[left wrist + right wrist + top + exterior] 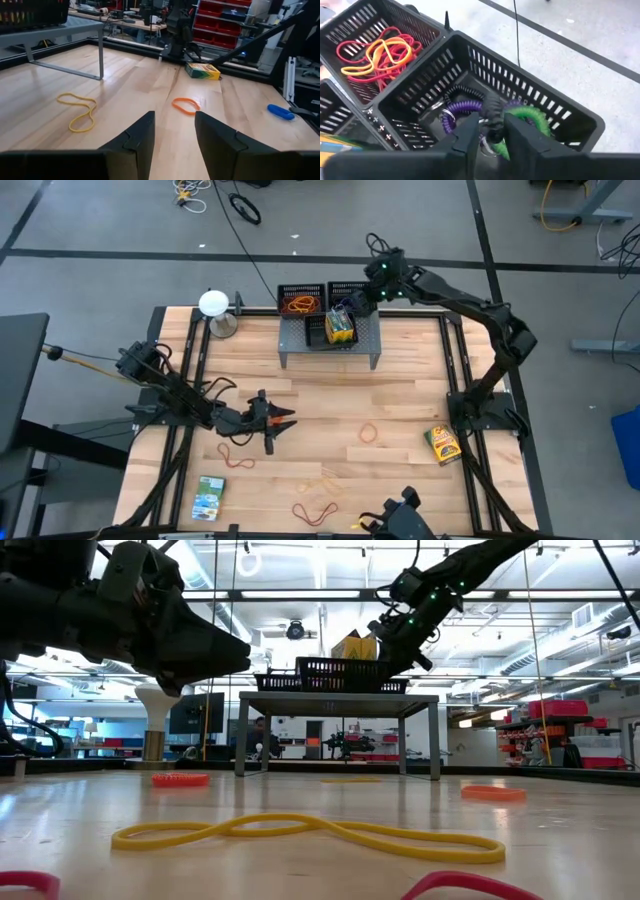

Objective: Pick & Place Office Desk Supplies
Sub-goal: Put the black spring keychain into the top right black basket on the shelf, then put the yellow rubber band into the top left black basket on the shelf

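Note:
My right gripper (492, 129) hovers over the right black mesh tray (547, 102) on the grey shelf (330, 345), fingers apart and slanting down. A black coiled loop (492, 111) stands between them, above purple (462, 107) and green (532, 116) coils in the tray. The neighbouring tray (300, 301) holds red and orange rubber bands (377, 50). A yellow-green box (340, 328) sits on the shelf. My left gripper (174, 117) is open and level, low over the table's left half, with nothing between its fingers. An orange band (186, 105) and a yellow band (80, 107) lie flat ahead of it. My right gripper comes at the black coiled loop (493, 120) from above, slanting down, one finger on each side of it. I cannot tell whether the fingers touch it. The loop reaches down among the purple and green coils in the tray.
Loose on the table are an orange band (368, 432), red bands (236, 456) (315, 512), a green-white box (210, 496) near left, and a yellow-green box (442, 444) by the right arm's base. A white ball on a stand (214, 306) is far left.

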You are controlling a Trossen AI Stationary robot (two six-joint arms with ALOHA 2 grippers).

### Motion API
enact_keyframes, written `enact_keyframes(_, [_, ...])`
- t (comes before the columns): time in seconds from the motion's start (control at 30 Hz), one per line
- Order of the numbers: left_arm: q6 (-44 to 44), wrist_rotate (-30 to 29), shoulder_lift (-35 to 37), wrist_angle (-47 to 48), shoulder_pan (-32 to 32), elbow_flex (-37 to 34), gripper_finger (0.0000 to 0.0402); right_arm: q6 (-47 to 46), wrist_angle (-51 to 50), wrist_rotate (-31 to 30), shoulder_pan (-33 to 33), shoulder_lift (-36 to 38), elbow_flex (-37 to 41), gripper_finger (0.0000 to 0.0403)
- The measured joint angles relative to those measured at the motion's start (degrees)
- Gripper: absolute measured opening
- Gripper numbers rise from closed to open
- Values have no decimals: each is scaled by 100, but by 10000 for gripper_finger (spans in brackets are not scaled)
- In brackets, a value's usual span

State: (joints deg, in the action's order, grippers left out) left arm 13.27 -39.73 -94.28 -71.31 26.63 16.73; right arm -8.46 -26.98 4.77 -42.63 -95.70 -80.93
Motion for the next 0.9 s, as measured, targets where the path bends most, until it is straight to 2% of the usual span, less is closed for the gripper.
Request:
enact_keyframes(0.1, [22,30,0,3,0,0,146,52,-24,-114,2,2,0,123])
enact_keyframes(0.37, [81,247,0,15,0,2,146,91,-217,-1016,45,231,-74,199])
enact_keyframes(0.53, [-43,238,0,46,-5,2,146,397,-315,-1082,223,750,-107,224])
enact_keyframes(0.67, [-37,234,0,46,-9,2,146,809,-521,-1116,575,1317,20,189])
enact_keyframes(0.8, [-9,339,0,50,-4,2,146,947,-451,-1080,1057,1937,688,118])
enact_keyframes(0.9, [-49,346,0,61,-2,2,146,931,-14,-1110,1510,2522,1470,60])
